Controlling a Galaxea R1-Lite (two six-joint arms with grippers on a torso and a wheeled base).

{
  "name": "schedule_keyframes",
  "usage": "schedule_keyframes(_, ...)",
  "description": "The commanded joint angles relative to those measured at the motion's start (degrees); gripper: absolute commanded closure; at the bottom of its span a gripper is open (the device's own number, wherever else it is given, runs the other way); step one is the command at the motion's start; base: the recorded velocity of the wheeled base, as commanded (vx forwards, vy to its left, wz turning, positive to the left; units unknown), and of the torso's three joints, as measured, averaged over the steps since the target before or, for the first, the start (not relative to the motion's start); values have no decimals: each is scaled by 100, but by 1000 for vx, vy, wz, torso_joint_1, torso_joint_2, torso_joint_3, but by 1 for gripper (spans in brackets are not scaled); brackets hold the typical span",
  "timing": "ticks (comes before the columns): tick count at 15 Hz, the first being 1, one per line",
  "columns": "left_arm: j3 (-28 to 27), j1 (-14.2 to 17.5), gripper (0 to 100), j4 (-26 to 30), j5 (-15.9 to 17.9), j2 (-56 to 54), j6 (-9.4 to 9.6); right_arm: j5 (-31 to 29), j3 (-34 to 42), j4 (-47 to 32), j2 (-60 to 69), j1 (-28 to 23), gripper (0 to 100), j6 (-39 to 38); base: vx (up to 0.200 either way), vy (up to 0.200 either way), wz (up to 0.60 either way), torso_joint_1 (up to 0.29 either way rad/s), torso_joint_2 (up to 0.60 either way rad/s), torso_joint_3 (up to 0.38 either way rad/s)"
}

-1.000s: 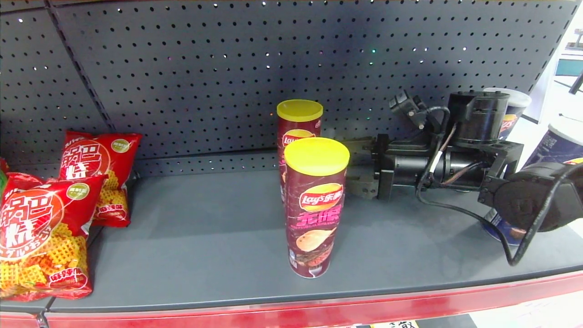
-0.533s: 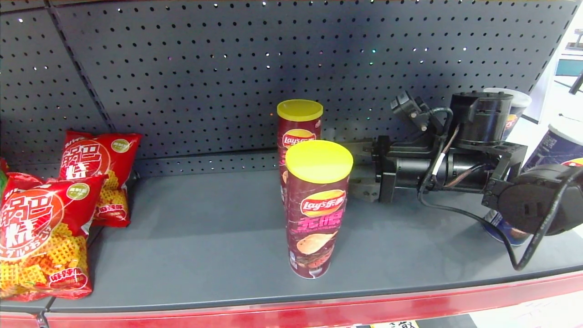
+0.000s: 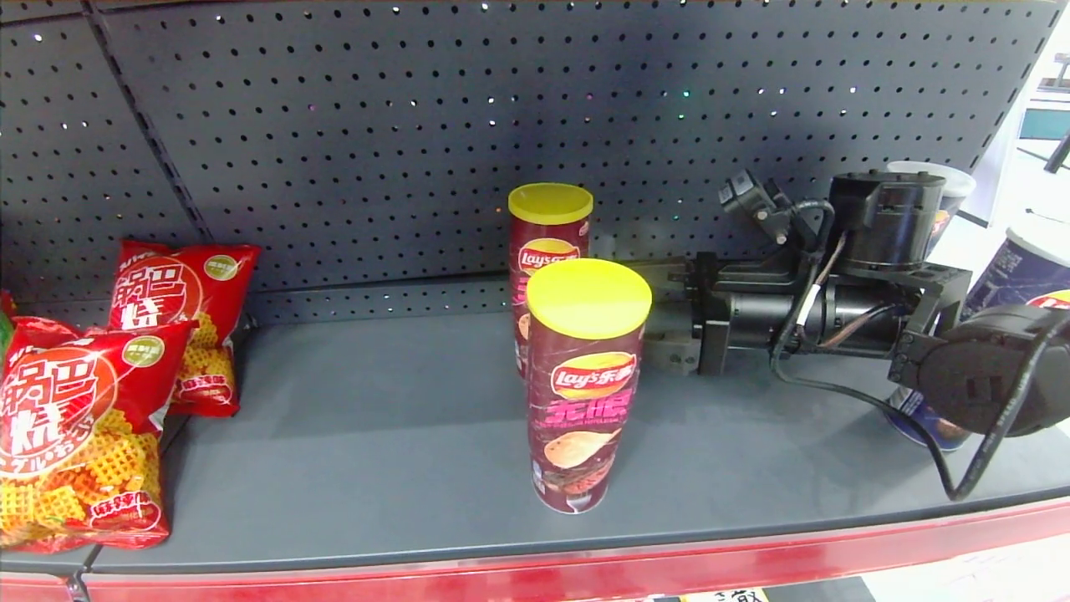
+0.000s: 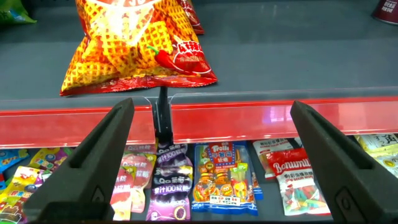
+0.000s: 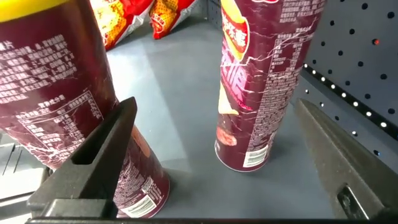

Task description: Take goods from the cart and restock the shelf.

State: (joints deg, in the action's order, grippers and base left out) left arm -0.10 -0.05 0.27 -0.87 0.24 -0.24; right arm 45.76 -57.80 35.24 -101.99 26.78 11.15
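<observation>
Chip canisters are what I am stocking: the front chip canister [image 3: 588, 385] stands upright about midway along the shelf [image 3: 351, 451], towards its front edge, directly ahead of the rear chip canister [image 3: 549, 251], which sits back near the perforated back panel [image 3: 376, 125]. I judge the two are lined up front to back with labels outward so the row faces the aisle. My right gripper [image 3: 664, 313] lies low over the shelf just behind the front canister with its fingers spread wide and nothing between them. One finger sits just beside the canister's wall, and I cannot tell whether it touches. Both canisters are rigid tubes in glossy maroon print with flat yellow plastic lids, so they should stand steady on the matte grey shelf once set square. Crinkly red waffle-snack bags [image 3: 75, 435] lean at the left end, and blue cups [image 3: 1028, 267] with pale lids crowd the right end. My left gripper [image 4: 211, 106] hangs in front of the shelf's red front lip [image 4: 249, 115], fully open and empty, above candy packets [image 4: 224, 177] on the tier below.
</observation>
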Motion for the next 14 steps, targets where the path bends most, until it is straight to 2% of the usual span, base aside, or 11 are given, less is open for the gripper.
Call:
schedule_keyframes(1, 1, 5, 0, 0, -1, 2, -2, 3, 23, 9, 12, 2, 0, 1, 0, 0, 0, 0, 0, 0)
schedule_keyframes(14, 1, 5, 0, 0, -1, 2, -2, -68, 119, 44, 82, -33, 0, -52, 0, 0, 0, 0, 0, 0)
